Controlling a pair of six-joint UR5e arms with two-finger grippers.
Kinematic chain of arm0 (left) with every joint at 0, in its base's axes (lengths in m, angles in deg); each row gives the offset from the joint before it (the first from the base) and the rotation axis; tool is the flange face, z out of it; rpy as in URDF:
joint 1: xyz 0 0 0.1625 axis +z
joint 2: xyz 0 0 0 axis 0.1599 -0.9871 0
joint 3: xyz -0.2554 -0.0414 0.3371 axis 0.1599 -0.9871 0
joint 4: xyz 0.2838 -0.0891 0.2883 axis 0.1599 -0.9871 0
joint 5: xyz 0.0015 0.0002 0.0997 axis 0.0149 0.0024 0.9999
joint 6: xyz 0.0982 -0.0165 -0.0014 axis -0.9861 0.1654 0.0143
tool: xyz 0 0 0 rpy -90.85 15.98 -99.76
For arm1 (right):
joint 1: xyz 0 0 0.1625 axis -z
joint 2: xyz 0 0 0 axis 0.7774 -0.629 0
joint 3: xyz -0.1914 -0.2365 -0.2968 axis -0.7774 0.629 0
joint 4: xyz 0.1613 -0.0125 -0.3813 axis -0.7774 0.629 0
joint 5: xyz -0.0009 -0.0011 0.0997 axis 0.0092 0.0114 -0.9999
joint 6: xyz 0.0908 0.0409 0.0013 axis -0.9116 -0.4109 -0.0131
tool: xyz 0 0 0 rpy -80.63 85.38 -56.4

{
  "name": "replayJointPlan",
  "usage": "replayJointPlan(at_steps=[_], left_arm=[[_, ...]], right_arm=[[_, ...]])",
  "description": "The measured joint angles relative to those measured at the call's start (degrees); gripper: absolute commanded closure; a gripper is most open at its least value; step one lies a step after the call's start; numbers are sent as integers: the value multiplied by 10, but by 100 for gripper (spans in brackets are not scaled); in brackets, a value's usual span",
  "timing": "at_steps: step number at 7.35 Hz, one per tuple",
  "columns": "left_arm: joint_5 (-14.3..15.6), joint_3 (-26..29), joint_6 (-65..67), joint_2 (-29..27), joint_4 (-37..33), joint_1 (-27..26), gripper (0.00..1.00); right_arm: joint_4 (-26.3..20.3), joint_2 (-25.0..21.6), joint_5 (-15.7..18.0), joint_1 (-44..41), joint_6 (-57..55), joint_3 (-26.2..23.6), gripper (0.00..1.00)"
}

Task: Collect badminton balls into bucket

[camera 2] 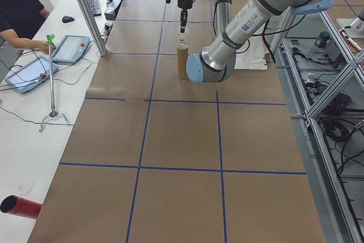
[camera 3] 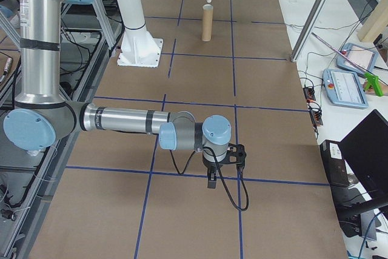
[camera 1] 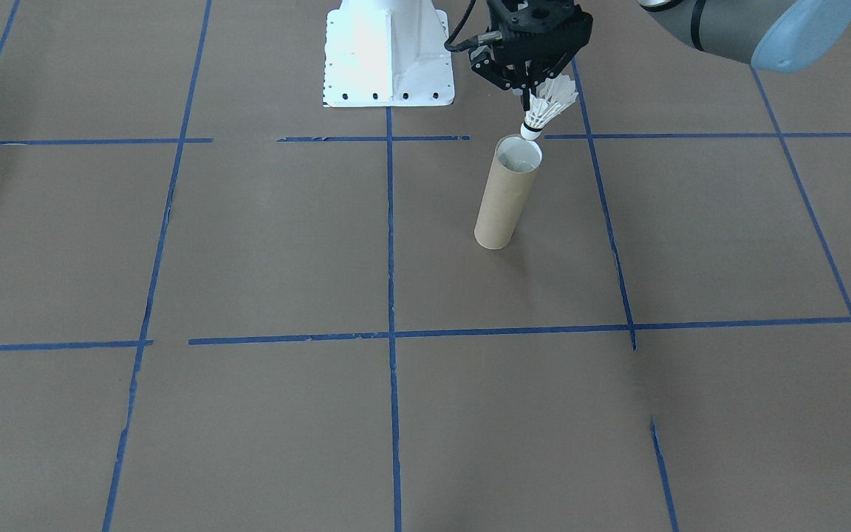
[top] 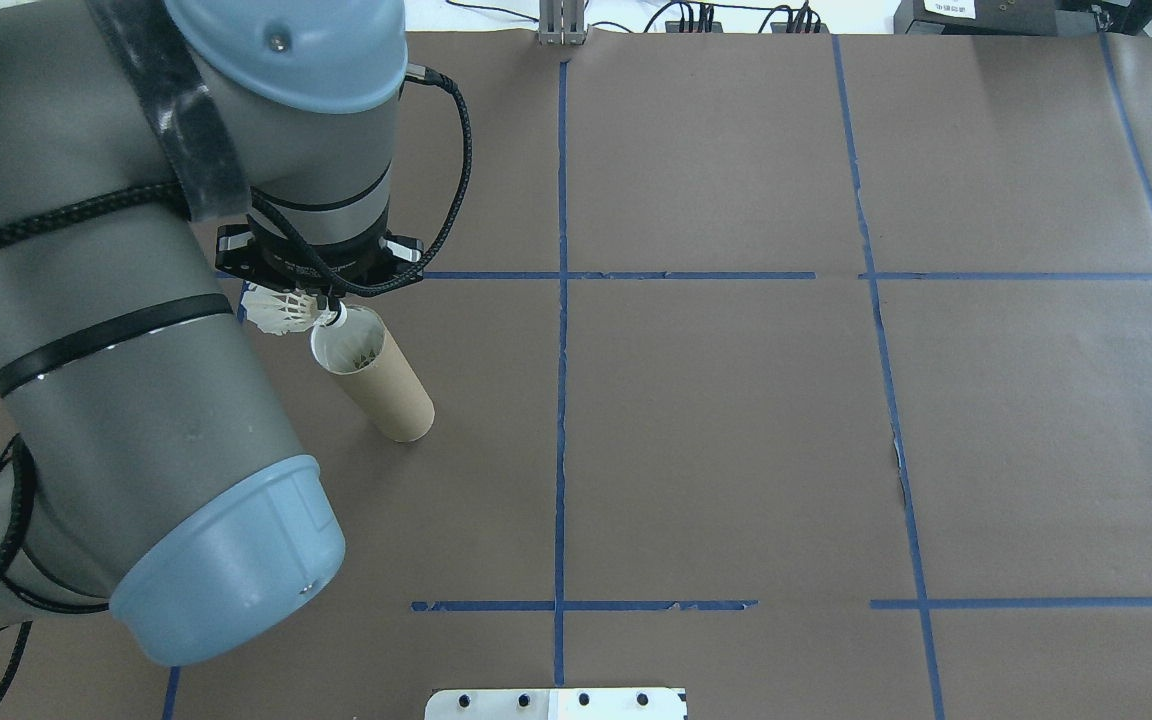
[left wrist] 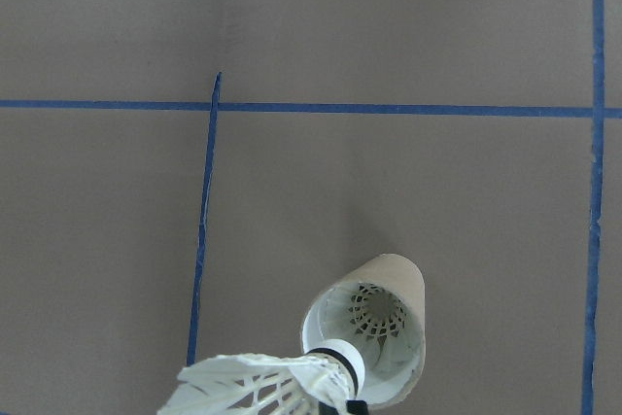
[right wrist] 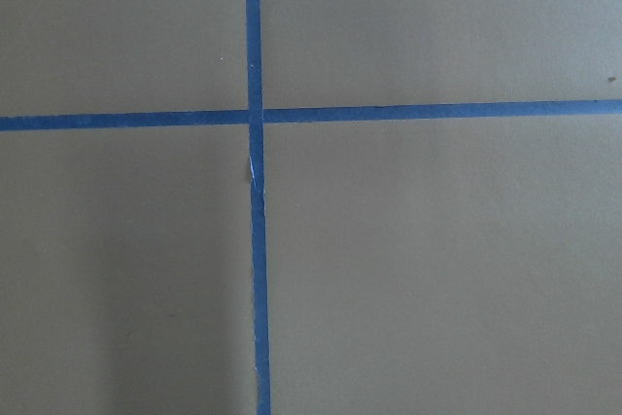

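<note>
1. While clamped between the jaws of the left gripper (camera 1: 528, 90), hangs near the top centre of the front-facing view: the shuttlecock (camera 1: 548, 108), tilted, cork tip down and just above the far rim of the tube (camera 1: 507, 192).
2. Stands upright on the brown paper-covered bench (camera 1: 263, 244), right of the middle blue tape line (camera 1: 390, 236) in that view, mouth open and whitish inside.
3. In the overhead view, sits at centre left: shuttlecock (top: 286, 312) lying sideways under the left gripper (top: 326, 300), tip at the edge of the tube (top: 373, 375) mouth.
4. From the left wrist camera, shows at the bottom edge: feathers of the shuttlecock (left wrist: 267, 384) overlapping the rim of the tube (left wrist: 369, 337), with another shuttlecock (left wrist: 377, 316) already down inside.
5. In the right side view, hovers low over the bench in the lower middle: the right gripper (camera 3: 211, 179), pointing down, holding nothing seen; cannot tell whether its jaws are open or closed.
6. Bolted at the top of the front-facing view, left of the tube: the white robot base (camera 1: 387, 55).
</note>
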Motion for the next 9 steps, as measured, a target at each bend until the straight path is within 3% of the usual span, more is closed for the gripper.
replayJointPlan(at_steps=[3, 4, 5, 9], left_arm=[[5, 5, -2, 3, -1, 9, 100], [6, 6, -2, 5, -2, 14, 53], [7, 9, -3, 5, -3, 16, 1], [7, 18, -7, 9, -21, 17, 0]], right_arm=[[0, 0, 0, 0, 0, 0, 0], [0, 0, 0, 0, 0, 0, 0], [0, 0, 0, 0, 0, 0, 0], [0, 0, 0, 0, 0, 0, 0]])
